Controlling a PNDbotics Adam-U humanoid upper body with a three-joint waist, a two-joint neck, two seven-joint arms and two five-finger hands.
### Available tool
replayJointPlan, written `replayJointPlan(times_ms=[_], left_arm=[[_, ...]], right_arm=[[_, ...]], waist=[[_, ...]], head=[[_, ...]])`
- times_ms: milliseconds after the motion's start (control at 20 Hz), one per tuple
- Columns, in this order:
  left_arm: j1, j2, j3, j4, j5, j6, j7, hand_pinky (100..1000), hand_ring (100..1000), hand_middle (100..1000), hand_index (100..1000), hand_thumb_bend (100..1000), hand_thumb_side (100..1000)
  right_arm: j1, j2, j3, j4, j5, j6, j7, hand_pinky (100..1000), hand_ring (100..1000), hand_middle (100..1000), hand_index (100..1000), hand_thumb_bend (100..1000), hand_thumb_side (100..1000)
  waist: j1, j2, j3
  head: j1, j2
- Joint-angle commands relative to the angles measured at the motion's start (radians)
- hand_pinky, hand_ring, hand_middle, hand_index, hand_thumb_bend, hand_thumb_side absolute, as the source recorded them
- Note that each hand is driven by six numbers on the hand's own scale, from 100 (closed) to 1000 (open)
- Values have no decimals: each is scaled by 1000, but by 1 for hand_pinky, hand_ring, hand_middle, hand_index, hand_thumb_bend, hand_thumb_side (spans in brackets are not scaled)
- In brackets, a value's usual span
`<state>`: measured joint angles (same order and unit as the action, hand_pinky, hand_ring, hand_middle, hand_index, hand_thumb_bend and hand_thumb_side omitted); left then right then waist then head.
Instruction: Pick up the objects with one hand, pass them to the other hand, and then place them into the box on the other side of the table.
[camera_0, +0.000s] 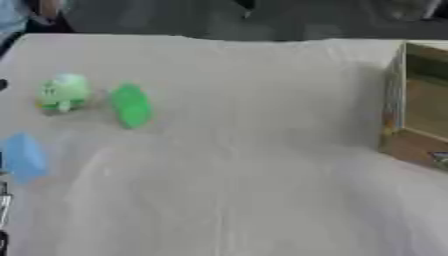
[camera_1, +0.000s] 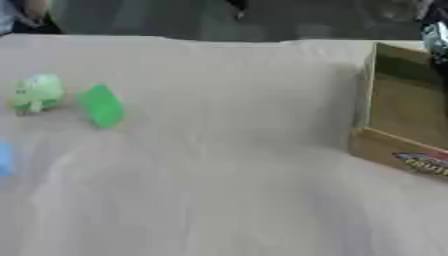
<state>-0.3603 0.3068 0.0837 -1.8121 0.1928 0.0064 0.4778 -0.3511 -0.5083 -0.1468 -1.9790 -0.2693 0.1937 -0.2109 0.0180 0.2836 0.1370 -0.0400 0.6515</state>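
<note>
A pale green toy figure (camera_0: 63, 93) sits at the table's left, and a bright green block (camera_0: 131, 105) lies just to its right. Nearer the front, a blue object (camera_0: 24, 157) lies at the left edge. An open cardboard box (camera_1: 395, 105) stands at the right edge. Only a dark and silver sliver of my left hand (camera_0: 3, 205) shows, at the lower left edge and below the blue object. At the upper right edge a dark shape, seemingly my right hand (camera_1: 435, 35), hangs above the box's far side. Nothing is held in view.
A pale cloth (camera_0: 236, 175) covers the table, with folds running toward the front. The box's front flap (camera_1: 411, 157) carries a coloured print. Beyond the table's far edge is dark floor.
</note>
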Motion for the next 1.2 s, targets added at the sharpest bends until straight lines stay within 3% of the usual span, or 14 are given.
replayJointPlan(times_ms=[50,900,1100,1200], left_arm=[[-7,16,9,-21,0,-1,4,695,727,746,798,279,640],[-11,25,9,-23,-5,3,8,697,730,748,798,275,635],[-7,102,1,-30,-16,33,-4,700,733,746,800,256,614],[-3,188,-10,-41,-19,68,-17,706,737,749,804,256,598]], right_arm=[[-9,-20,-10,-21,4,-3,-1,988,979,888,1000,100,454],[-7,-22,-13,-21,3,4,-4,988,979,888,1000,100,455],[-3,-28,-14,-21,4,4,-5,988,979,888,1000,100,455],[0,-33,-13,-21,5,6,-5,988,979,886,1000,100,455]], waist=[[1,-13,-1],[3,-14,-9],[10,-16,-7],[16,-18,-5]], head=[[-8,16],[-19,42],[-15,45],[-17,49]])
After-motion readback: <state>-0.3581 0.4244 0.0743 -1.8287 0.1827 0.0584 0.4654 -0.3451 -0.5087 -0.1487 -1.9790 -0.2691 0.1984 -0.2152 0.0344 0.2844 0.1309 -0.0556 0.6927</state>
